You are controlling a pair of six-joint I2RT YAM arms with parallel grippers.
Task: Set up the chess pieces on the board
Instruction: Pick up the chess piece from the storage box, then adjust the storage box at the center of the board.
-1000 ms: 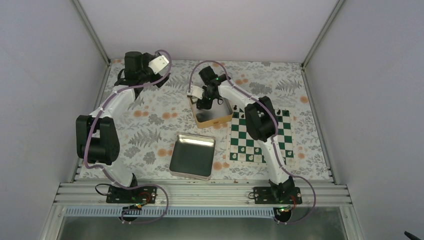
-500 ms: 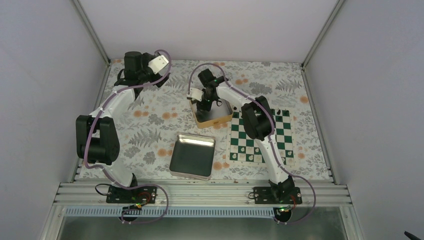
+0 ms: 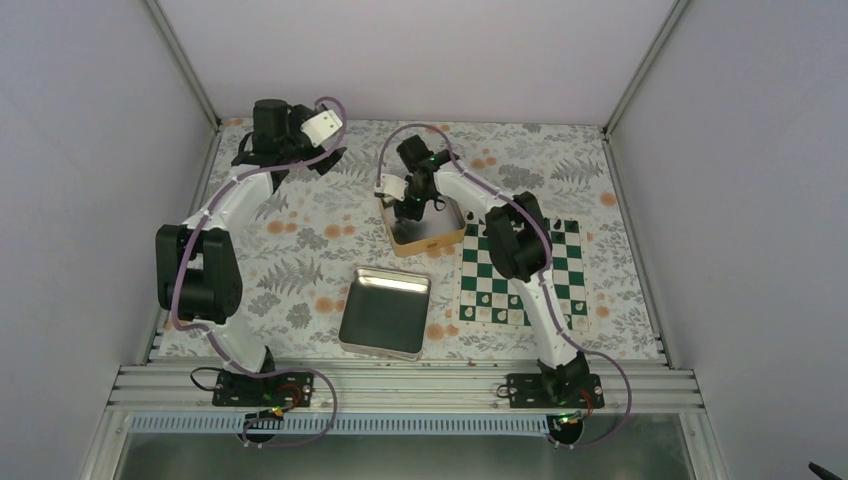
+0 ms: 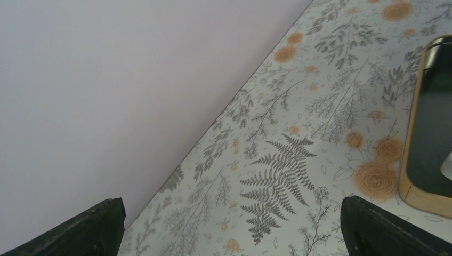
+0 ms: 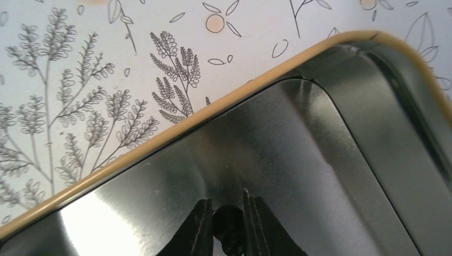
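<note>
Your right hand (image 5: 227, 210) is down inside the gold-rimmed tin (image 5: 224, 106). Its two fingers are drawn almost together, with a black chess piece (image 5: 229, 237) pinched between them close to the tin's rounded corner. From above, that tin sits mid-table, toward the far edge, just beside the far-left corner of the board (image 3: 497, 290).

The board lies flat on the right side of the table (image 3: 300, 230), with its near side toward the near edge, and your right arm crosses above it. A few tiny pieces stand on squares along its far and near rows, dark ones far and pale ones near, but they are too small to tell which they are.

A shallow silver tin (image 3: 385, 312) rests left of the board, close to the near edge.

Your left hand (image 4: 230, 201) hangs above the far-left corner of the table with its fingers spread wide and nothing between them.
</note>
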